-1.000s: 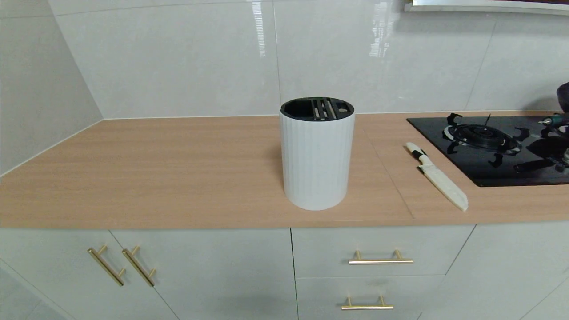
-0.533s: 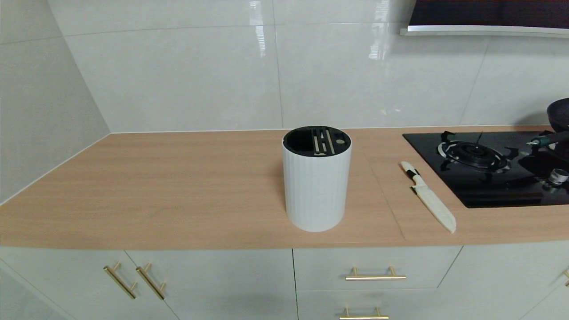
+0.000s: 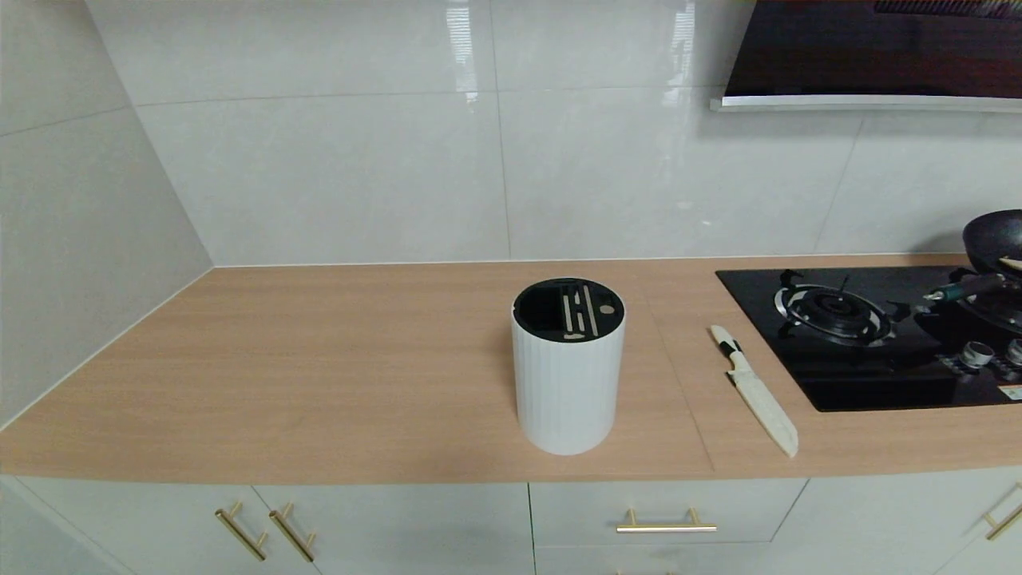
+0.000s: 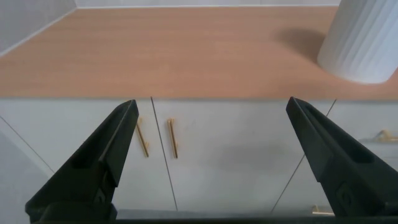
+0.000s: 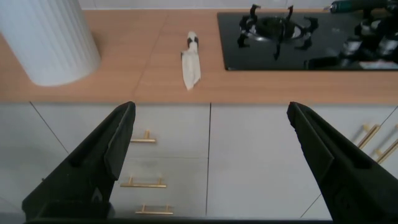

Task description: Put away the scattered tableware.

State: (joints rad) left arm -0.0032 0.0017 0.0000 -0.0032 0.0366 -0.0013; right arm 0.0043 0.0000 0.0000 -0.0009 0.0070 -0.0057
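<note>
the wooden counter (image 3: 319, 383) carries everything. a black hob (image 3: 878, 351) sits at its 3 o'clock end, with a dark pan (image 3: 994, 239) cut off by the frame edge. the white ribbed holder (image 3: 568, 383) stands upright mid-counter, and the knife (image 3: 754, 391) lies flat at its 3 o'clock, apart from it, between holder and hob.

the knife's long axis runs handle at 11 o'clock to blade tip at 5 o'clock, with the tip near the counter's front edge. the right gripper (image 5: 210, 109) hangs with jaws spread wide in front of the cabinet doors. the knife lies beyond it on the counter, so the right arm looks the nearer one. the left gripper (image 4: 210, 107) is likewise spread wide and empty, facing the holder's side of the counter.

the holder's top slots (image 3: 579, 313) are dark; they seem vacant, though their depth is hidden. which way the blade's edge faces is hard to make out.
</note>
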